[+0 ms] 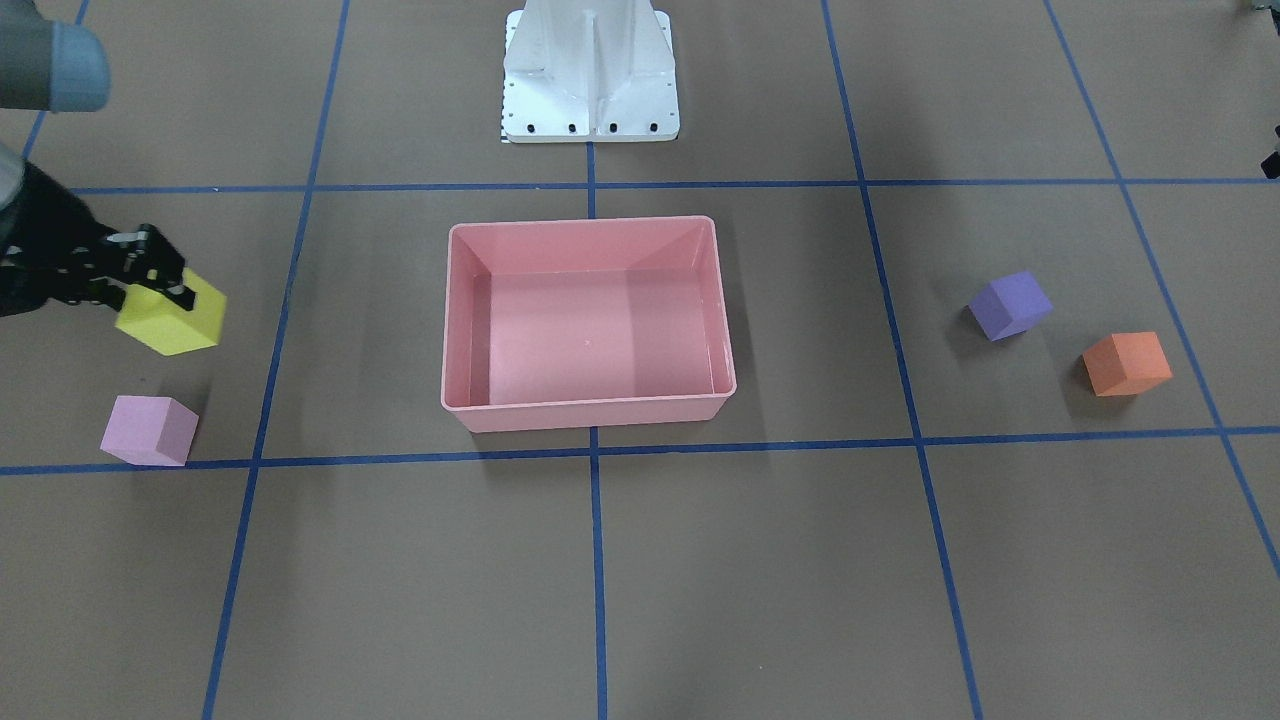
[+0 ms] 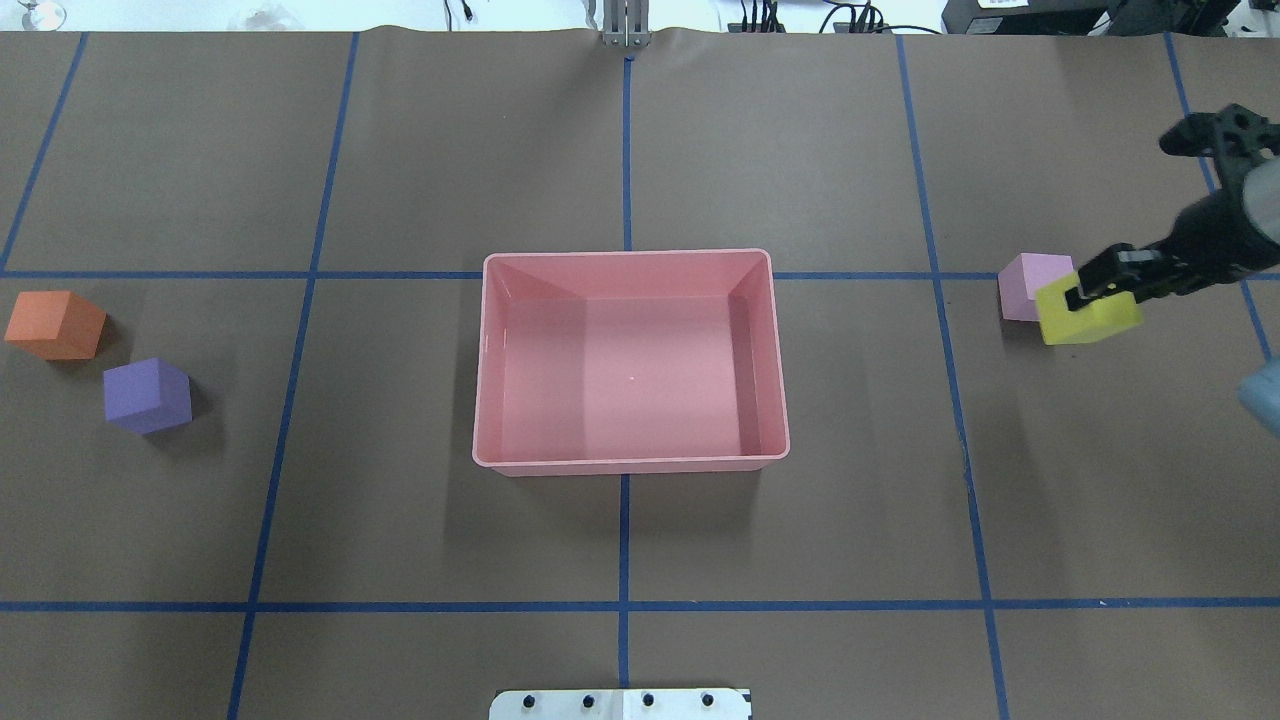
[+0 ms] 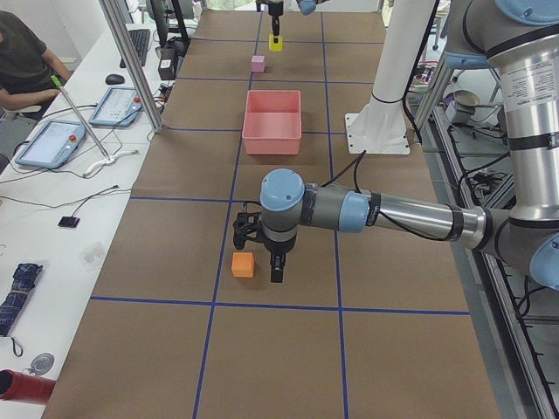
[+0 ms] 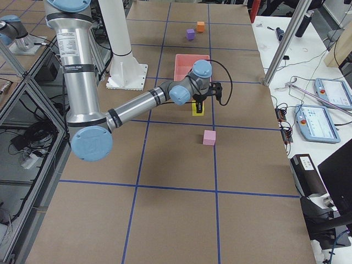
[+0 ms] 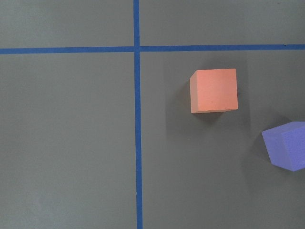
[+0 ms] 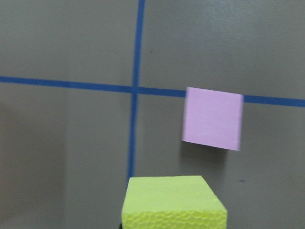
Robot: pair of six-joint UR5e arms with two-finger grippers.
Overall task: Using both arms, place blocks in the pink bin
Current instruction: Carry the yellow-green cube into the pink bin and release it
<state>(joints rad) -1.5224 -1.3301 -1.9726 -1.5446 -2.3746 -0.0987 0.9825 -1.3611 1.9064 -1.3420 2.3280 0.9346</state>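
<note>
My right gripper is shut on the yellow-green cube and holds it above the table, right of the pink bin. The cube fills the bottom of the right wrist view. The light pink cube lies on the table just beyond it and also shows in the right wrist view. The purple cube and orange cube lie left of the bin. My left gripper hovers over them, seen only in the exterior left view, so I cannot tell if it is open. The bin holds no cubes.
The white pedestal base stands behind the bin. Blue tape lines cross the brown table. A side bench with tablets and a seated person runs along the far edge.
</note>
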